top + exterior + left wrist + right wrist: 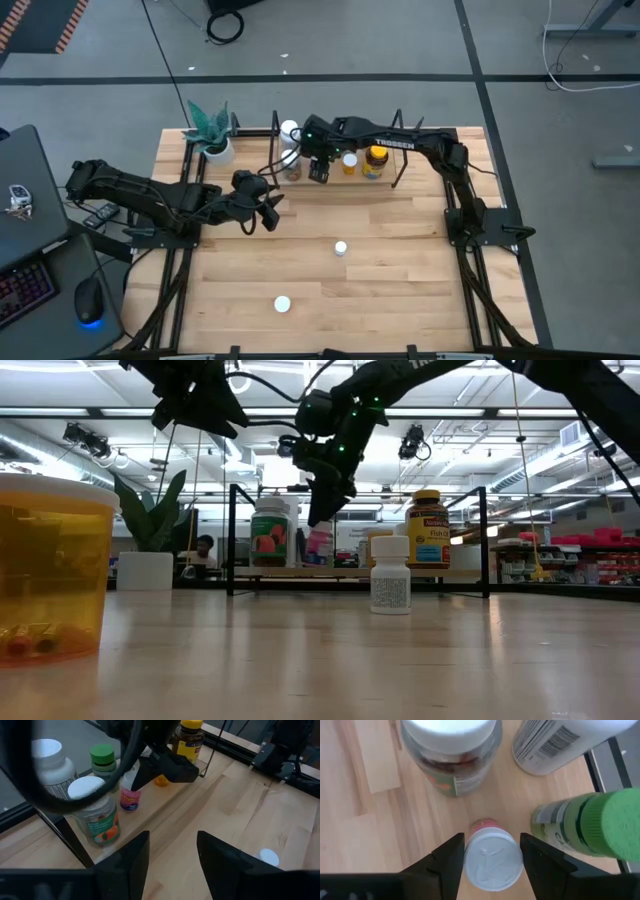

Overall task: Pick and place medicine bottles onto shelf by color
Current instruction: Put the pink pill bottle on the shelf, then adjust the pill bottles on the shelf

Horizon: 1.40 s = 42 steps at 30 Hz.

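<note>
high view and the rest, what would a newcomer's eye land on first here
First, the right gripper at the shelf along the table's far edge, its fingers either side of a small white-capped pink bottle standing among a green-capped bottle and bigger white-capped ones. Next, the yellow-capped amber bottle on the shelf's right part. Then the translucent orange bottle looming large in the low view.

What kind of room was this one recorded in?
Probably a robotics lab or open workshop: a wooden table on a grey floor, a laptop beside it, and ceiling lights over a large room with shelving behind.
</note>
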{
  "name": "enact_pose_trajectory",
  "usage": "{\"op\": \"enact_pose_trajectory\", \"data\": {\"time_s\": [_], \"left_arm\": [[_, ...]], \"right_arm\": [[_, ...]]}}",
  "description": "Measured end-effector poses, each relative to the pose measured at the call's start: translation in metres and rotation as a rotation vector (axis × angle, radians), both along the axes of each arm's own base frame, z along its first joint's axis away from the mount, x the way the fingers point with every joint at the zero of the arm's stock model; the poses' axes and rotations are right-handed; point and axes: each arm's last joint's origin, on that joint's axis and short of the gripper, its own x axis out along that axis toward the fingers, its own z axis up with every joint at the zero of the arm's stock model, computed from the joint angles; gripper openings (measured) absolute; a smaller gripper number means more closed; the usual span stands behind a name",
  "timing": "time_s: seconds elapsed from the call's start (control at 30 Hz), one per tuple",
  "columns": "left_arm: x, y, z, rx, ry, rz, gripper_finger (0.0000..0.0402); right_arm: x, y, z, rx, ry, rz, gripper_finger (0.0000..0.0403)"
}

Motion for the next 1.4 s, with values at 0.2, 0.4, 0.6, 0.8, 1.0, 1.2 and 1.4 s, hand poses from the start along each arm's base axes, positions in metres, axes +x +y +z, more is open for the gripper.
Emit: {"op": "enact_pose_trajectory", "data": {"time_s": [0.2,0.4,0.6,0.8,1.0,1.2,1.4], "left_arm": [[0.0,0.0,0.0,0.0,0.0,0.0,0.0172],[0.0,0.0,0.0,0.0,-0.001,0.0,0.0172],[0.0,0.0,0.0,-0.001,-0.003,0.0,0.0172],[0.0,0.0,0.0,-0.001,-0.004,0.0,0.0172],[0.0,0.0,0.0,-0.001,-0.004,0.0,0.0172],[0.0,0.0,0.0,-0.001,-0.004,0.0,0.0172],[0.0,0.0,0.0,-0.001,-0.004,0.0,0.0172]], "right_arm": [[0.0,0.0,0.004,-0.008,-0.017,-0.007,0.0236],[-0.005,0.004,0.018,0.027,-0.063,-0.093,0.0282],[-0.017,0.021,0.054,0.101,-0.193,-0.304,0.0306],[-0.036,0.059,0.105,0.282,-0.367,-0.407,0.0304],[-0.061,0.085,0.146,0.273,-0.507,-0.499,0.0291],[-0.071,0.096,0.158,0.263,-0.578,-0.597,0.0282],[-0.068,0.099,0.155,0.331,-0.562,-0.583,0.0279]]}}
